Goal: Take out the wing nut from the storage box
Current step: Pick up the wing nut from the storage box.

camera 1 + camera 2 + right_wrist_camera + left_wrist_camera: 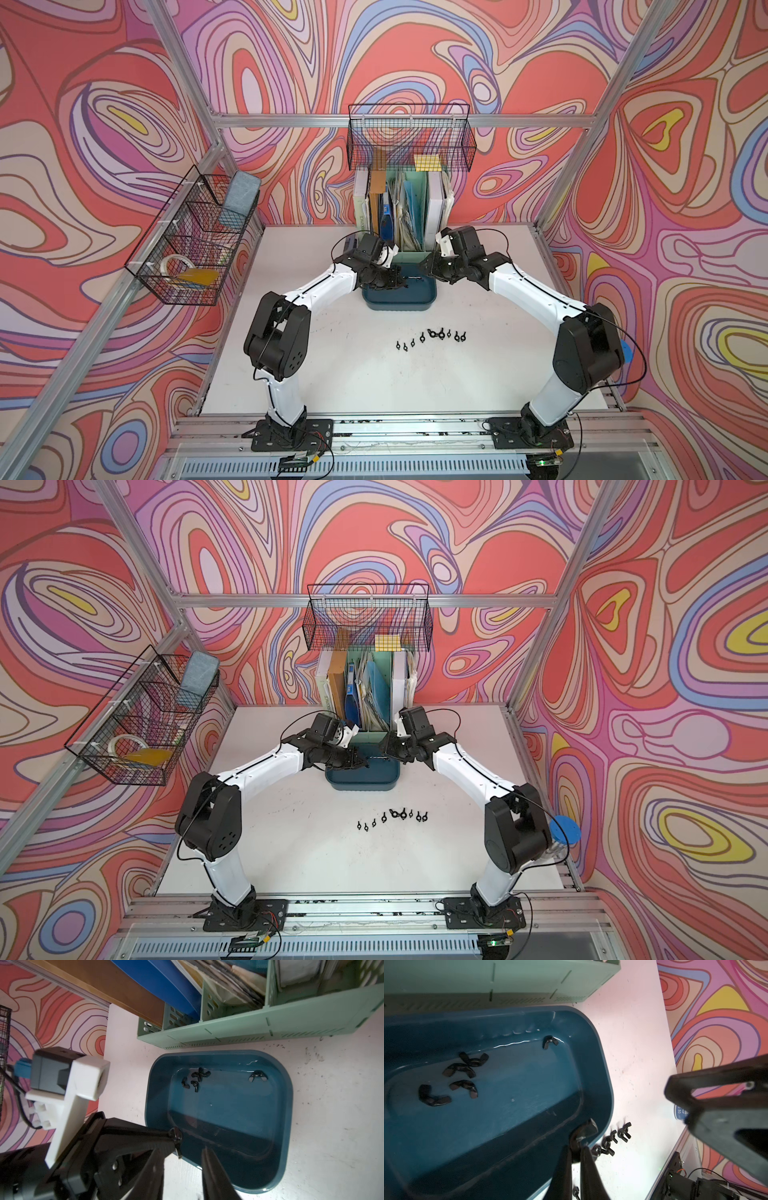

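Left wrist view: left gripper (576,1147) pinched almost shut on a black wing nut (584,1130), with one wing sticking out past the fingertips.

Top views, nearest first:
- White table (332,374), with loose wing nuts (430,336) in a row across its middle, apart from both arms.
- Blue disc (564,830) by the right arm's elbow at the table edge. Left wrist view catches a blue round label (680,1111): "50" readable, rest cut off.
- Storage box (399,306), dark teal, just in front of the mint-green file holder (249,1024), narrow gap between them.
- Held nut hangs above the box, about midway across, off its floor.
- Right gripper (184,1153) is just beside it over the box, fingers apart, nothing between them.
- Five more nuts on the box floor: a cluster of four (195,1080) and a lone nut (257,1076) by the far wall.
- Book spine (360,216) in the holder has print, too small to read.
- Black wire basket (409,137) on the back wall above.
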Robot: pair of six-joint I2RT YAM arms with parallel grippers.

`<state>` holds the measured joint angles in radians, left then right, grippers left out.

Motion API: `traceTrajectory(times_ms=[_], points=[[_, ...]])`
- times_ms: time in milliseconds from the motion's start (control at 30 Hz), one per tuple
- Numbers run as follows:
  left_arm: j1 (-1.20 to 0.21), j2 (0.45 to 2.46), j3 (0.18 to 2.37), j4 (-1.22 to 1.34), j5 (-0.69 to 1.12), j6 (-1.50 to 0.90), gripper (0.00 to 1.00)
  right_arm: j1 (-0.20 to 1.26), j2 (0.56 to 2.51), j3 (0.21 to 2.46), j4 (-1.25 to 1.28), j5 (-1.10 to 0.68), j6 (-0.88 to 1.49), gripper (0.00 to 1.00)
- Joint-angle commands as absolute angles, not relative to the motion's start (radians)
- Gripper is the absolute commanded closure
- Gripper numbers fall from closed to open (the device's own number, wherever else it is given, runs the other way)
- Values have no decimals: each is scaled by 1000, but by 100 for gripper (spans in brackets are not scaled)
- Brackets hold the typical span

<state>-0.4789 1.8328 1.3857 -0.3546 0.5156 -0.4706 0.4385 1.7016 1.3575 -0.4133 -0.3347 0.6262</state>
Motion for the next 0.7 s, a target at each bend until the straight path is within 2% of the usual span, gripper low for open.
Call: traceTrajectory(times_ms=[0, 667], points=[[-487, 1785, 1381, -319, 564, -494, 97, 446, 1727, 1385, -391, -376, 633, 73], [-502, 1779, 1382, -285, 604, -512, 97, 457, 1766, 1379, -397, -408, 646, 81]])
